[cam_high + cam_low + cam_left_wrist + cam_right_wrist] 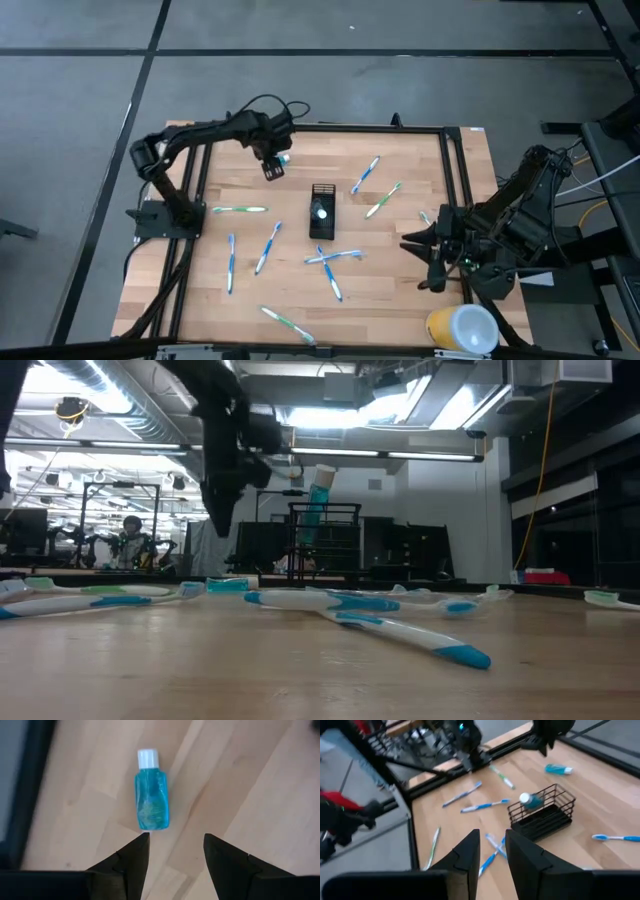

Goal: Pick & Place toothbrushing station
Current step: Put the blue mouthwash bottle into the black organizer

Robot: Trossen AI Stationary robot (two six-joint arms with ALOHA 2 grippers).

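The black mesh holder (322, 212) stands on its base at the table's middle, with a blue tube (532, 800) leaning inside it, white cap up. A second small blue tube (151, 805) lies flat on the wood near the far edge; it also shows in the high view (286, 158). My left gripper (175, 837) hovers open above this tube, just beside its bottom end, and touches nothing. Several blue-white and green-white toothbrushes (332, 258) lie scattered flat around the holder. My right gripper (492, 842) waits open and empty at the table's right edge (425, 262).
A yellow-and-white round cup (462, 330) stands on the table's near right corner. A black frame rail (455, 170) runs around the table. In the low view, toothbrushes (400, 630) lie in front of the holder (325, 545). A person (130, 540) sits far behind.
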